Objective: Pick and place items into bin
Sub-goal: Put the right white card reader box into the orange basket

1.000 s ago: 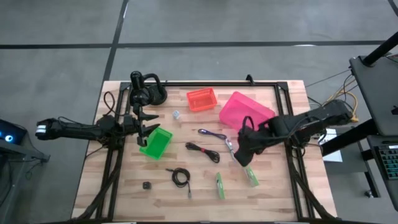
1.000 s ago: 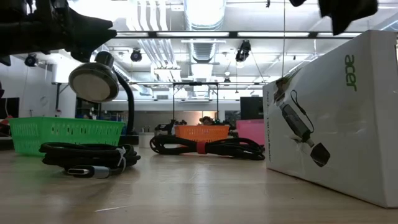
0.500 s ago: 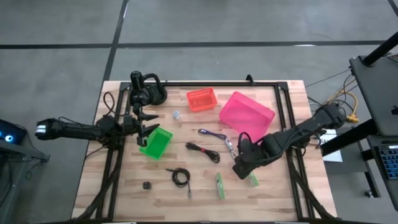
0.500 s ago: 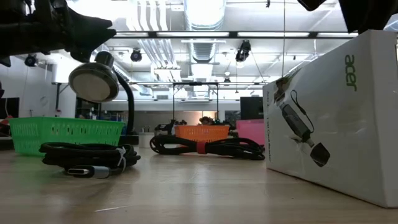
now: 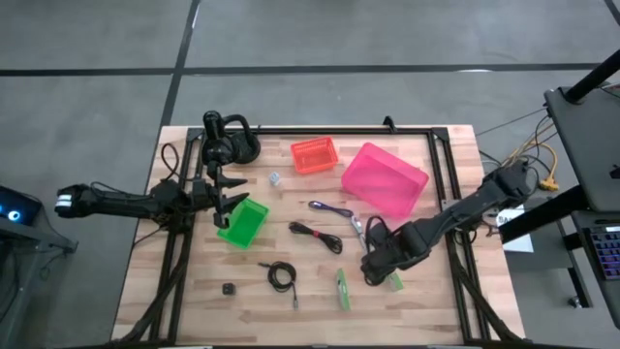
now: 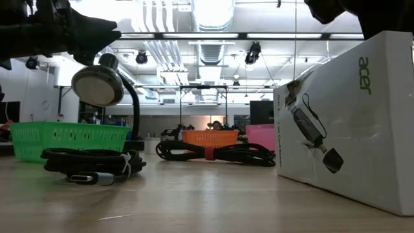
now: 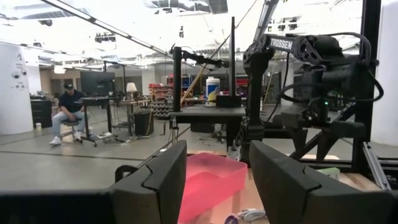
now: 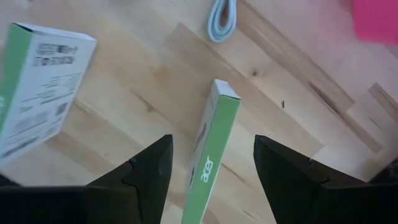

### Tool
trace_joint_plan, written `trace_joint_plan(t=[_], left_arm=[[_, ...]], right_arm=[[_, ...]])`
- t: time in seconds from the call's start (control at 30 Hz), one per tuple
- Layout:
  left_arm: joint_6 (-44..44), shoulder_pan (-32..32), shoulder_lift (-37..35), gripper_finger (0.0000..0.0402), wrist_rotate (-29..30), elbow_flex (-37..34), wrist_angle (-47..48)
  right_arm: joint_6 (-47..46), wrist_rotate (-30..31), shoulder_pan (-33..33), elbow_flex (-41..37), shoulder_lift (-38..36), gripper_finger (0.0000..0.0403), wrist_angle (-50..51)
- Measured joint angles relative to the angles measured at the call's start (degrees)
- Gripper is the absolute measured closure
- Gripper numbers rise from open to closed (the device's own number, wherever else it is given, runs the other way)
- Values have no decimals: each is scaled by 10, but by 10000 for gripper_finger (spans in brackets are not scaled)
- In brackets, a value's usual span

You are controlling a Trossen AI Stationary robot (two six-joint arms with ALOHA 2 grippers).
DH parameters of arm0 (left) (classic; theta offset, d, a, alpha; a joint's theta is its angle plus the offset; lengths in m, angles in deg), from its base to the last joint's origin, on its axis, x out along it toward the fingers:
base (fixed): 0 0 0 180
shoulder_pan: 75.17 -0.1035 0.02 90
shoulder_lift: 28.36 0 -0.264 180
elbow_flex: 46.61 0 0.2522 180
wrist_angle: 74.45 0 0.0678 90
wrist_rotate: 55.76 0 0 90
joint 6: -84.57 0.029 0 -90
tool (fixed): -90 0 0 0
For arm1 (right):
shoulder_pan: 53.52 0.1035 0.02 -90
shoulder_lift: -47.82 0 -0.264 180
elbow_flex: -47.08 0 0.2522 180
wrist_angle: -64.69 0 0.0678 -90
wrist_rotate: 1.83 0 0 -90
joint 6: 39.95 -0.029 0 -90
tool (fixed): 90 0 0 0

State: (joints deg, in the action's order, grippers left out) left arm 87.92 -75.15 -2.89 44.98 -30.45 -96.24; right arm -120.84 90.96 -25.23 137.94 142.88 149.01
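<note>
Right gripper (image 5: 378, 272), fingers spread, hovers above the green packet (image 8: 211, 140) at lower right; bare table (image 5: 436, 305) around it.

Evenly and softly lit from above in the high view; only faint, short shadows under the arms and the pink bin (image 5: 385, 178), no glare on the wooden table (image 5: 446, 301). Slightly soft overall, small things hard to make out. Strongly backlit in the low view: blown-out ceiling lights (image 6: 212, 13) across the top, dark silhouettes in both upper corners, foreground tabletop blurred, white box (image 6: 349, 123) at right evenly bright. Bright, hazy ceiling glare across the top of the left wrist view, near fingers (image 7: 155, 186) dark and out of focus at the bottom. Warm, diffuse light in the right wrist view; green packet (image 8: 213, 149) fairly sharp, edges and dark fingers (image 8: 140, 180) blurred.
</note>
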Motion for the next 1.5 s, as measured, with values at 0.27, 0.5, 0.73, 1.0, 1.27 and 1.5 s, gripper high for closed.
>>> trace_joint_plan(t=[0.27, 0.5, 0.73, 1.0, 1.27, 1.5], left_arm=[[0, 0, 0, 240, 0, 0, 0], [0, 0, 0, 240, 0, 0, 0], [0, 0, 0, 240, 0, 0, 0], [0, 0, 0, 240, 0, 0, 0], [0, 0, 0, 240, 0, 0, 0], [0, 0, 0, 240, 0, 0, 0]], right_arm=[[-18, 0, 2, -4, 25, 193, 0], [-32, -1, 8, -15, 33, 193, -3], [-35, 3, 8, -27, 33, 193, -6], [-49, 5, 8, -58, 34, 193, -50], [-42, 2, 11, -81, 34, 193, -71], [-49, -6, 13, -113, 34, 193, -104]])
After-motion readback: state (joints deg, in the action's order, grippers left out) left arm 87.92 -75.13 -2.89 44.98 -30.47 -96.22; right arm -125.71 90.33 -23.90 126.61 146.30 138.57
